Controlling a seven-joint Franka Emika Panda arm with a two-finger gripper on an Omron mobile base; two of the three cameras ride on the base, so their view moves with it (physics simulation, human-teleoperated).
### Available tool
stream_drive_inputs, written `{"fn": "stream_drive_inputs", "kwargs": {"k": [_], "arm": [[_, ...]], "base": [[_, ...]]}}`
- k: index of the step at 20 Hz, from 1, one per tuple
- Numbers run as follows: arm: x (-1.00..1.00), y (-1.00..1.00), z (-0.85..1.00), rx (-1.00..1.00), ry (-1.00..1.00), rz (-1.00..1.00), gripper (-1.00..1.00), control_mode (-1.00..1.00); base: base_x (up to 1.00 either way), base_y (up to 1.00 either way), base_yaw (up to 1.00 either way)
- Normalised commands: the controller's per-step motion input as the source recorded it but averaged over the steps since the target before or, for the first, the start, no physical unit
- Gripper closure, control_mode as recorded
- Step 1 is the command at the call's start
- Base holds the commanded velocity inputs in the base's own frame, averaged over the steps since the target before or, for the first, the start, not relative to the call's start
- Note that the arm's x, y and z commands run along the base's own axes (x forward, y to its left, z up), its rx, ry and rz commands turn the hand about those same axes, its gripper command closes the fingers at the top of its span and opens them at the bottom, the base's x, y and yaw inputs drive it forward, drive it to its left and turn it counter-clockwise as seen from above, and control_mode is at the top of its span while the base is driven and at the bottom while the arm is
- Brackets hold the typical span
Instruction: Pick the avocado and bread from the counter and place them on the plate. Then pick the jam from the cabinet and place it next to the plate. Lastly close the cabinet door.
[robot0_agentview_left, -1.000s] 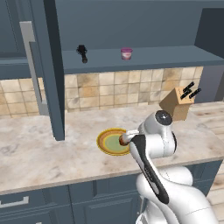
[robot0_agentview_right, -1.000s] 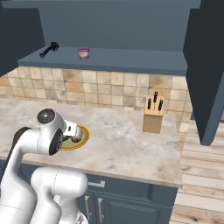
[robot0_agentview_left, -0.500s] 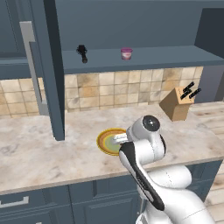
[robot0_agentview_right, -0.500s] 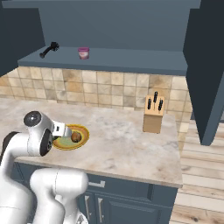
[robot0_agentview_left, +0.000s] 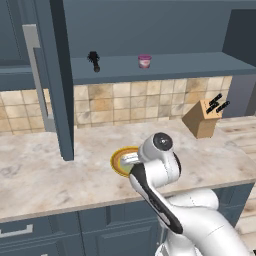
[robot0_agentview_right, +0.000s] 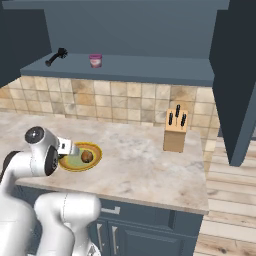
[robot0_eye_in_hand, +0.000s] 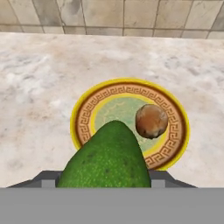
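Observation:
A green avocado (robot0_eye_in_hand: 107, 157) fills the lower middle of the hand view, and my gripper (robot0_eye_in_hand: 105, 177) is shut on it; the fruit hides the fingertips. It hangs over the near rim of the yellow patterned plate (robot0_eye_in_hand: 83, 118). A brown bread roll (robot0_eye_in_hand: 151, 120) lies on the plate's right half. From the right base view the gripper (robot0_agentview_right: 67, 148) sits at the plate's (robot0_agentview_right: 96, 160) left edge, beside the bread (robot0_agentview_right: 87, 156). The pink jam jar (robot0_agentview_left: 144, 61) stands on the open cabinet's shelf.
The cabinet door (robot0_agentview_left: 54, 75) stands open to the left of the plate (robot0_agentview_left: 117, 161), reaching down toward the counter. A wooden knife block (robot0_agentview_left: 205, 117) sits at the counter's right. A small black object (robot0_agentview_left: 93, 61) rests on the shelf left of the jam.
My arm has swung left along the counter, bringing the gripper with the avocado to the plate's edge. The bread and jam have not moved.

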Motion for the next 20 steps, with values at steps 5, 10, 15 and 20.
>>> {"fn": "stream_drive_inputs", "kwargs": {"k": [5,10,15,20], "arm": [[0.35,0.00,-0.46,0.02,0.01,0.03,1.00,-1.00],[0.39,0.00,-0.57,0.06,0.04,0.04,1.00,-1.00],[0.35,0.00,-0.52,0.04,0.04,0.04,1.00,-1.00],[0.21,0.05,-0.19,0.00,0.00,0.03,1.00,-1.00]], "base": [[0.00,0.00,0.00],[0.00,0.00,0.00],[0.00,0.00,0.00],[0.00,0.00,0.00]]}}
